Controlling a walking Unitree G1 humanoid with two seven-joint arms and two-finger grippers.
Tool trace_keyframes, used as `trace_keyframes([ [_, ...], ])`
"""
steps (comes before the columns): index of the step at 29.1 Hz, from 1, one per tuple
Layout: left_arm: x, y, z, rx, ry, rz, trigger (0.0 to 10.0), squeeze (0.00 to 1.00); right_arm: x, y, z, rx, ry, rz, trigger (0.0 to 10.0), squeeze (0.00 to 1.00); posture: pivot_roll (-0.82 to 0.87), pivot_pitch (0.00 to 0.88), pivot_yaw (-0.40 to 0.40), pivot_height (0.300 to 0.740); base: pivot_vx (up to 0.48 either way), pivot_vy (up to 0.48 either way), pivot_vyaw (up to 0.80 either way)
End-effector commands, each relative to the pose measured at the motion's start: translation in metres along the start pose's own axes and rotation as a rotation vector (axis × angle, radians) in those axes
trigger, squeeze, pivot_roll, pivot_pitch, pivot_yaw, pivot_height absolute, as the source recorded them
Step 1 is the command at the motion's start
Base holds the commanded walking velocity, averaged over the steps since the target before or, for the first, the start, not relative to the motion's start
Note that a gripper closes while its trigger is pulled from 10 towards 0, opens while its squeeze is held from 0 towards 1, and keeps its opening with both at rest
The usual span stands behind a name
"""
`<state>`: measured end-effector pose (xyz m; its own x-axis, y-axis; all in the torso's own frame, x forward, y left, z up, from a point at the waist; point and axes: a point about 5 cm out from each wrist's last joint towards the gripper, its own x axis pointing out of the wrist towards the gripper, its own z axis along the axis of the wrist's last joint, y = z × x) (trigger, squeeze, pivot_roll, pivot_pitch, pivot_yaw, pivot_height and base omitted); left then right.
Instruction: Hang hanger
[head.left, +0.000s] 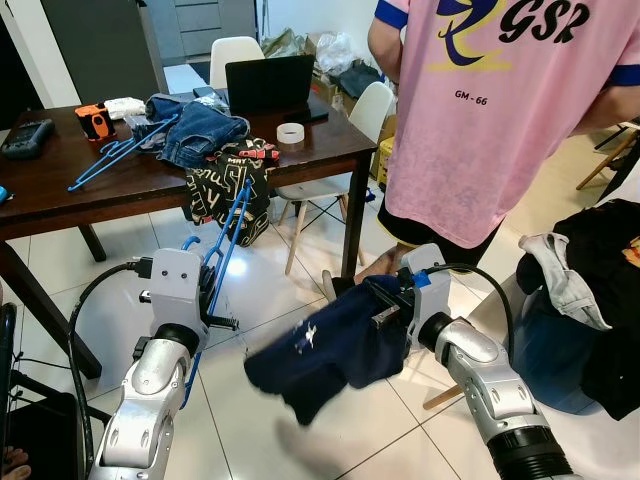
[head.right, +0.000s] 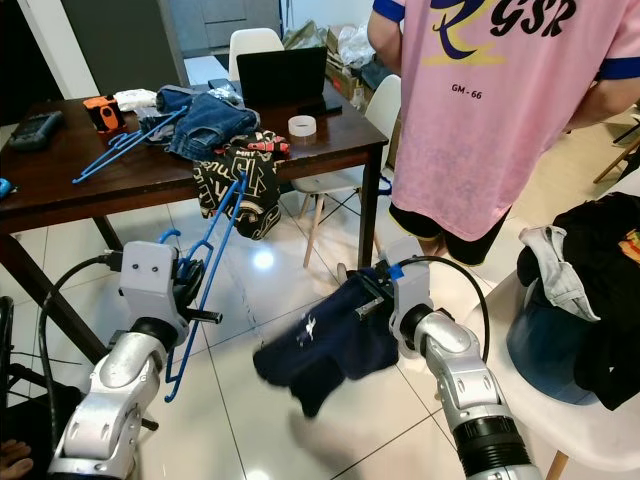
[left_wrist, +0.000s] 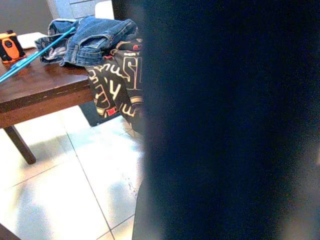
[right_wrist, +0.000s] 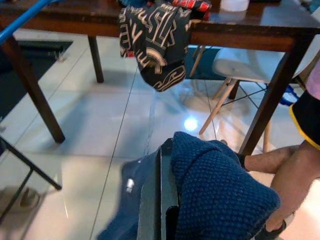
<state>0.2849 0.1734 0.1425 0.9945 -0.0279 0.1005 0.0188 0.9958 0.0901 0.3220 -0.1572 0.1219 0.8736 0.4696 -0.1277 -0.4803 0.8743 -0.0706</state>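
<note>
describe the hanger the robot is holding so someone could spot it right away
Start at the dark wooden table, then look down in front of it to the left claw. It grips a thin blue hanger standing up off the floor. The other blue hanger lies flat on the table.

A blue hanger (head.left: 222, 262) is seen at centre left, a navy knit garment (head.left: 330, 352) with white flecks at lower centre. On the dark brown worktop (head.left: 60, 185), blue jeans (head.left: 198, 128) and a black, cream-lettered cloth (head.left: 228, 180) are shown. A pink shirt (head.left: 500, 110) is seen at upper right.
</note>
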Motion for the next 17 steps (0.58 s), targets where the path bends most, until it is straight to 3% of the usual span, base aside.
trace_keyframes([
  [1,0.0025,-0.0012,0.0017,0.007,0.002,-0.008,10.0,0.00,0.0010,-0.0022,0.0063,0.019,-0.037,-0.014,10.0,0.00,0.03,0.000,-0.014,0.740,0.247,0.000,0.00],
  [17,0.0047,-0.0031,0.0013,-0.001,0.007,-0.024,10.0,0.00,0.0010,0.0021,0.0046,0.014,-0.039,0.002,10.0,0.00,0.03,0.000,-0.005,0.740,0.299,0.000,0.00],
])
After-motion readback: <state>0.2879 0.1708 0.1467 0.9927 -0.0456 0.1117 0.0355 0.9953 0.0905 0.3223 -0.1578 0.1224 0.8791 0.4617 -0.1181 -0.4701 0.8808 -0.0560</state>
